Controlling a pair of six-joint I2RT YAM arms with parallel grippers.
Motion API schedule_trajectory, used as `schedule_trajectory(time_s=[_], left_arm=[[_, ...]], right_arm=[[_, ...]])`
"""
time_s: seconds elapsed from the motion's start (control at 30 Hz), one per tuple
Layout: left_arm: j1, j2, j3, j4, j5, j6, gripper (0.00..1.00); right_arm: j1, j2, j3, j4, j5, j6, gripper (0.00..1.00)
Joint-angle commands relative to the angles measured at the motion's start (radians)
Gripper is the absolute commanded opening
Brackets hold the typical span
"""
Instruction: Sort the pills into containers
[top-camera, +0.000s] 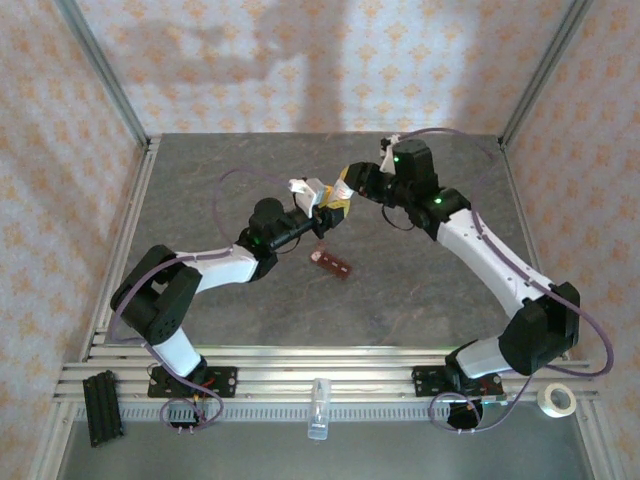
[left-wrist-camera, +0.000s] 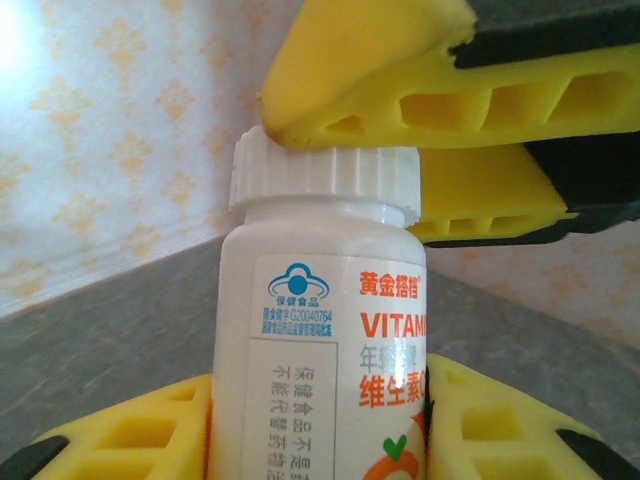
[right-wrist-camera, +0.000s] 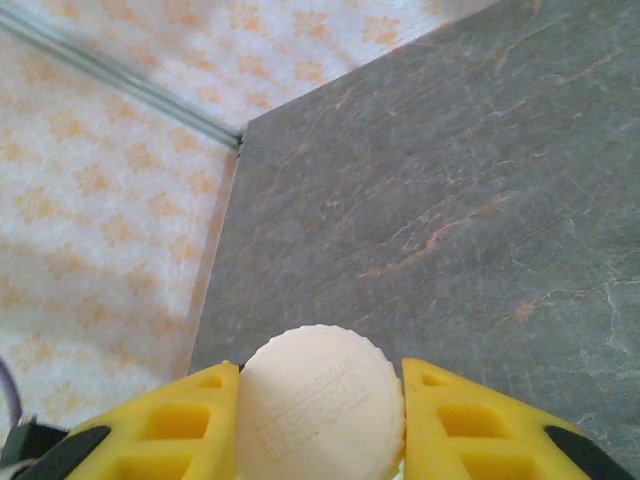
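Note:
A white vitamin bottle (left-wrist-camera: 320, 380) with orange lettering stands between the yellow fingers (left-wrist-camera: 130, 435) of my left gripper (left-wrist-camera: 320, 430), which is shut on its body. My right gripper (right-wrist-camera: 320, 415) is shut on the bottle's ribbed white cap (right-wrist-camera: 320, 400); in the left wrist view its yellow fingers (left-wrist-camera: 400, 90) clamp the cap (left-wrist-camera: 325, 175) from above. In the top view both grippers meet over the middle of the table, left (top-camera: 330, 212) and right (top-camera: 347, 180), with the bottle (top-camera: 308, 188) held above the surface. The dark reddish-brown containers strip (top-camera: 333, 266) lies on the table just in front. The pills are out of view.
The grey stone-look table (top-camera: 420, 290) is closed in by patterned walls with metal corner posts. On the near rail lie a clear tube (top-camera: 318, 408), a black block (top-camera: 102, 405) at the left and a roll of tape (top-camera: 556, 400) at the right.

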Motion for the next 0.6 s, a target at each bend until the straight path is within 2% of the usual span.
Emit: schedule_trajectory(time_s=[0.0, 0.13, 0.23, 0.43, 0.5, 0.57], left_arm=[[-0.065, -0.047, 0.019, 0.105, -0.039, 0.106, 0.00], [-0.064, -0.023, 0.018, 0.123, -0.041, 0.087, 0.00], [-0.061, -0.010, 0.020, 0.128, -0.031, 0.079, 0.00], [-0.022, -0.003, 0.024, 0.147, 0.020, 0.035, 0.00], [0.003, -0.004, 0.028, 0.163, 0.062, 0.003, 0.00], [0.027, -0.003, 0.031, 0.181, 0.108, -0.033, 0.00]], right_arm=[[0.069, 0.015, -0.068, 0.062, 0.032, 0.115, 0.31], [0.069, 0.015, -0.066, 0.064, 0.040, 0.115, 0.32], [0.062, 0.011, -0.019, 0.020, 0.044, 0.082, 0.39], [-0.002, -0.020, 0.095, -0.080, -0.040, -0.014, 0.73], [-0.031, -0.030, 0.127, -0.108, -0.103, -0.080, 0.80], [-0.055, -0.040, 0.144, -0.129, -0.164, -0.153, 0.82]])
